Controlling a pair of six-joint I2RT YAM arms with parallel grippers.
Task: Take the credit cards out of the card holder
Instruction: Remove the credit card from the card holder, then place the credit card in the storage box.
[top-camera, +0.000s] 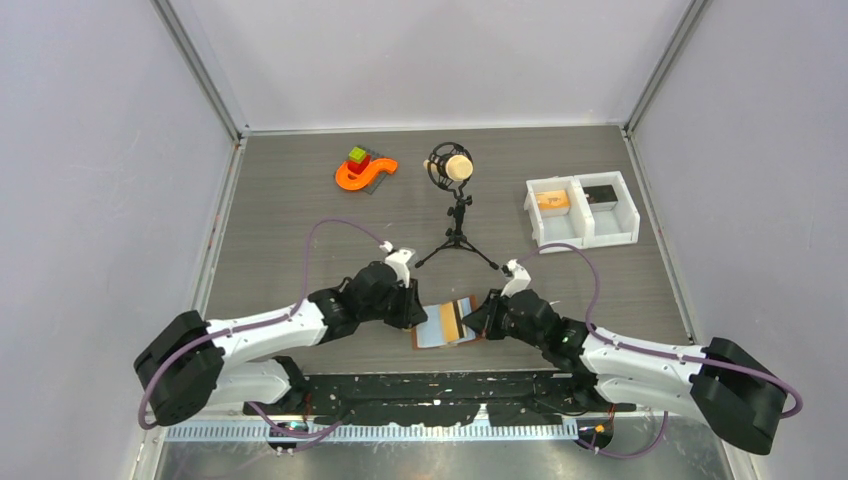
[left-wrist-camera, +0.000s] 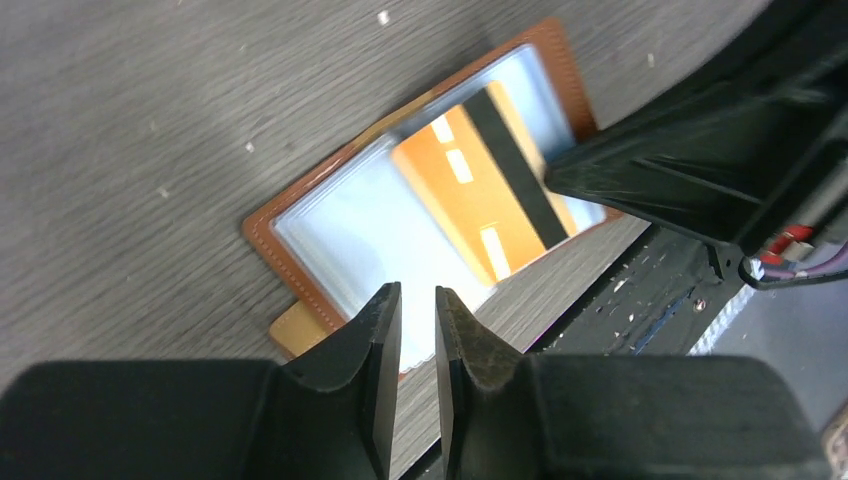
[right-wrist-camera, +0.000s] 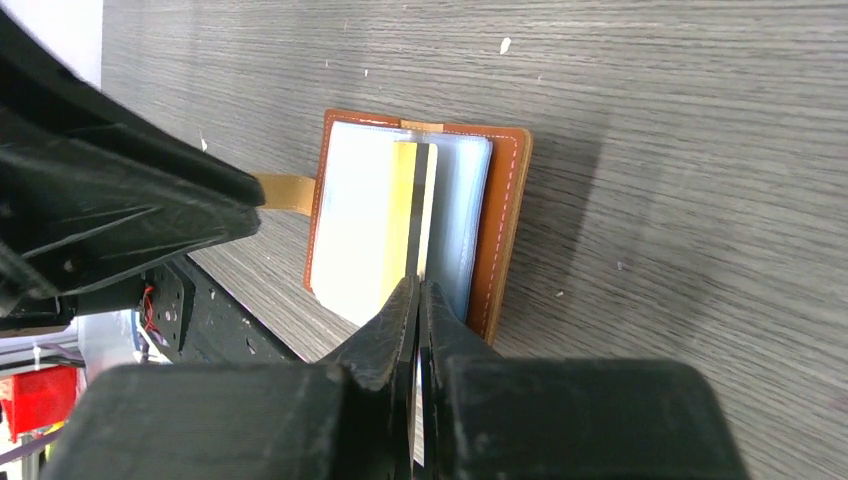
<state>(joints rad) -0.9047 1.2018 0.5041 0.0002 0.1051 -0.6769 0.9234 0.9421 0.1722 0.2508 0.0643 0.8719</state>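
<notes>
Apparently mid-extraction: one card pinched, holder lying open.
On the table, close to its near edge and between the two arms, the brown card holder lies opened flat with its clear sleeves up. The right gripper has its fingers clamped on the end of the orange card, probably to slide it free. The left gripper, fingers narrowly parted and empty, hovers over the holder's left end, seemingly to steady it.

Card holder with card lies on table between left tool and right tool.
</notes>
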